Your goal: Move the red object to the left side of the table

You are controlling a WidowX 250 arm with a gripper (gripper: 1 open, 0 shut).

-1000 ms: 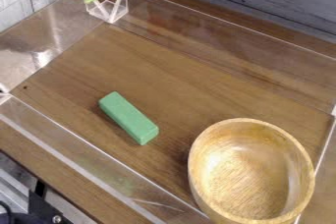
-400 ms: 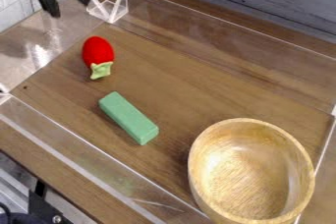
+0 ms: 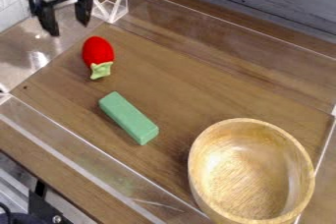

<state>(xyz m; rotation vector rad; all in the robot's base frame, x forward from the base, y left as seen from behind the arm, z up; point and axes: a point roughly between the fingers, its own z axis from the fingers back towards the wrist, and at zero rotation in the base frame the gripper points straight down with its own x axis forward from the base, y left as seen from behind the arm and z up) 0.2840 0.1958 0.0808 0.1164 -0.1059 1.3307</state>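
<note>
The red object, a small rounded toy fruit with a yellow-green stem, lies on its side on the table near the far left corner. My gripper hangs just behind it and slightly to its left, pointing down. Its two dark fingers are spread open with nothing between them, and they stand apart from the fruit.
A green rectangular block lies in the middle-left of the tabletop. A large wooden bowl sits at the front right. Low clear acrylic walls border the table, with a small clear bracket at the back left.
The red object, up at the gripper by the top edge a second ago, now lies on the table. The gripper has opened and sunk lower behind it.
</note>
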